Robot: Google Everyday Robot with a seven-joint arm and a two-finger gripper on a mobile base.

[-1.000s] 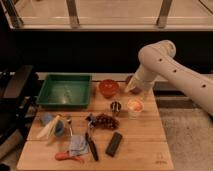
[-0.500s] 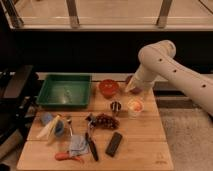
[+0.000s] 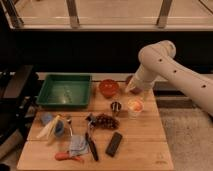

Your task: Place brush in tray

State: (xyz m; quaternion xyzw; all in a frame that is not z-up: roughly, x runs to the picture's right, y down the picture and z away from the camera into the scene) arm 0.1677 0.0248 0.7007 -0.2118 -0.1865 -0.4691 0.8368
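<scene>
Nothing has moved. Our gripper (image 3: 131,89) still hangs near the red bowl (image 3: 108,88); it is part open. The brush (image 3: 92,146) lies at the front, outside the tray (image 3: 64,105), not picked up.

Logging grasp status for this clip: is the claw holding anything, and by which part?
Not the brush, which lies on the board. The claw hangs right of the red bowl; whether it holds anything cannot be told.

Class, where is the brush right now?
In the camera view, the brush lies at the front of the board, between the black block and orange-red tool; the gripper is back right, beside the red bowl.
</scene>
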